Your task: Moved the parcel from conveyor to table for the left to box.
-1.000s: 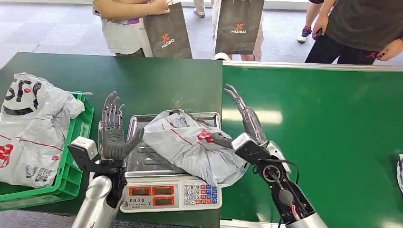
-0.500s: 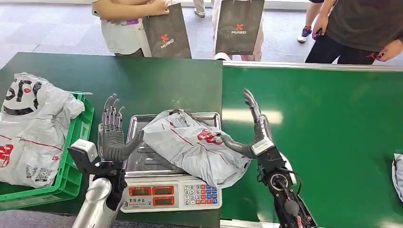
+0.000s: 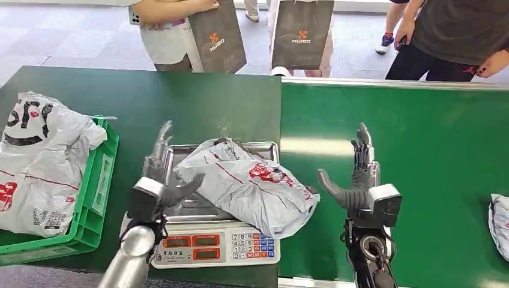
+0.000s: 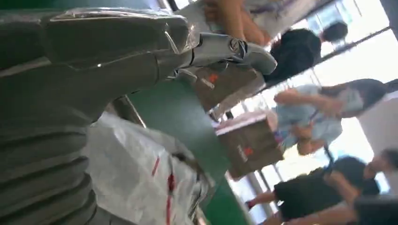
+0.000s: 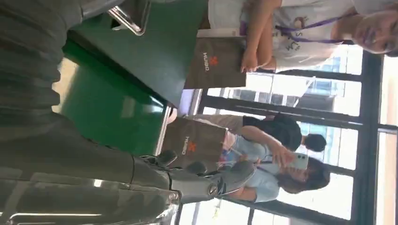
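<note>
A grey plastic parcel [image 3: 246,186] with red marks lies across the steel tray [image 3: 180,207] of a weighing scale [image 3: 216,243]. My left hand [image 3: 159,174] stands at the tray's left side, fingers straight and apart. Its thumb reaches to the parcel's left edge; I cannot tell whether it touches. In the left wrist view the same parcel [image 4: 141,178] lies just past my left hand [image 4: 94,47]. My right hand [image 3: 360,180] is upright over the green conveyor [image 3: 420,150], fingers spread, a short gap right of the parcel, holding nothing. The right wrist view shows my right hand [image 5: 70,154] empty.
A green crate [image 3: 99,180] at the left holds grey parcels [image 3: 36,162]. Another parcel [image 3: 499,216] lies at the conveyor's right edge. Several people with dark paper bags [image 3: 300,33] stand along the far side of the table [image 3: 180,96].
My right hand has moved away from the parcel, to the right over the conveyor. My left hand has moved right, up to the parcel's left edge. The far-right parcel has come further in.
</note>
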Robot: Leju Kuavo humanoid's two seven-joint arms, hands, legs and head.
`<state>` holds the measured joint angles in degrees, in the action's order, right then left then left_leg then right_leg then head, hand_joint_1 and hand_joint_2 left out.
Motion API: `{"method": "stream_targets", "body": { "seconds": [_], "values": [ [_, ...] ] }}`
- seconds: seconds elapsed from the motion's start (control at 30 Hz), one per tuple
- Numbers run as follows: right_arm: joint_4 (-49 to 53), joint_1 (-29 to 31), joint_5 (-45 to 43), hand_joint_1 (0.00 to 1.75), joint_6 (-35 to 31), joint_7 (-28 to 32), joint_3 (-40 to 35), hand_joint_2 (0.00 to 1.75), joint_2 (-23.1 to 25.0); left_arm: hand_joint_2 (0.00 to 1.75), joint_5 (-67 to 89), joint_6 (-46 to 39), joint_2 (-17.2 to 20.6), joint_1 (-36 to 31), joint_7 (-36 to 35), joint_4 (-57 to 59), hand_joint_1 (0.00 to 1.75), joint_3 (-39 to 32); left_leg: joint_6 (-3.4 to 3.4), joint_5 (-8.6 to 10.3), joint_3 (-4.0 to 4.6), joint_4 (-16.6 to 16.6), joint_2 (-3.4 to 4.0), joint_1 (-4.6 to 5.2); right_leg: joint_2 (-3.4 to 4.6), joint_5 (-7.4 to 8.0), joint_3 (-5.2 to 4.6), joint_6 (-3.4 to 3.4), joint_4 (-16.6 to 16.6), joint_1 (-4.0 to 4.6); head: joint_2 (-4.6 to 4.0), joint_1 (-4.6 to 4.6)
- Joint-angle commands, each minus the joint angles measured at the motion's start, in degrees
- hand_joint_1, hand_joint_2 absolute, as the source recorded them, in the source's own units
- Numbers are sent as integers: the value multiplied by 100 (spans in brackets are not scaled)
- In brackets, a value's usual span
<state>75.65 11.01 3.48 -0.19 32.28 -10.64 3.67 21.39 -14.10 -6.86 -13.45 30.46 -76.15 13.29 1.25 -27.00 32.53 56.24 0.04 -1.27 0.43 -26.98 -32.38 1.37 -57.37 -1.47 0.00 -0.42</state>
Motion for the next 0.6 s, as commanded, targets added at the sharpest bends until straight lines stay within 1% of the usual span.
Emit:
{"method": "stream_targets", "body": {
  "seconds": [0.03, 0.07, 0.1, 0.2, 0.3, 0.4, 0.6],
  "values": [
    [-85, -4, 93, 0, 225, -53, 412, 175, 175, 175, 1812, 645, 362, -954, -746, 1566, 0, 1019, -9, 12, -1, -8, -19, 0, -25, 5, 8, -14, 7, 3, 0, 4],
    [-91, 0, 94, 0, 229, -54, 416, 175, 180, 175, 1811, 647, 350, -965, -745, 1609, 0, 1005, -6, 11, -1, -7, -21, 3, -23, 3, 7, -11, 3, 0, 0, 0],
    [-116, 10, 112, 0, 272, -70, 441, 175, 196, 175, 1990, 886, 364, -1101, -778, 1900, 0, 1095, -9, 15, -3, -12, -22, 3, -25, 6, 9, -15, 7, 0, 0, 2],
    [-145, 3, 164, 0, 343, -89, 476, 175, 226, 175, 2288, 1139, 338, -1355, -874, 2491, 0, 1175, -5, 5, -6, -5, -12, 0, -11, 3, 11, -9, 5, 2, 0, 2],
    [-131, -18, 183, 0, 359, -96, 488, 175, 233, 175, 2344, 1219, 322, -1416, -896, 2666, 0, 1180, -8, 6, -10, -9, -12, 1, -16, 2, 13, -14, 9, 2, 0, 0],
    [-140, -6, 251, 0, 422, -128, 566, 175, 284, 175, 2682, 1588, 296, -1559, -991, 3079, 0, 1256, -6, 5, -9, -7, -11, 2, -9, 2, 10, -9, 5, 0, 0, -2],
    [-140, -5, 252, 0, 423, -128, 566, 175, 284, 175, 2680, 1582, 299, -1547, -991, 3089, 0, 1251, -8, 7, -19, -9, -2, 3, -3, 6, 26, -9, 8, 0, 0, 0]
  ]
}}
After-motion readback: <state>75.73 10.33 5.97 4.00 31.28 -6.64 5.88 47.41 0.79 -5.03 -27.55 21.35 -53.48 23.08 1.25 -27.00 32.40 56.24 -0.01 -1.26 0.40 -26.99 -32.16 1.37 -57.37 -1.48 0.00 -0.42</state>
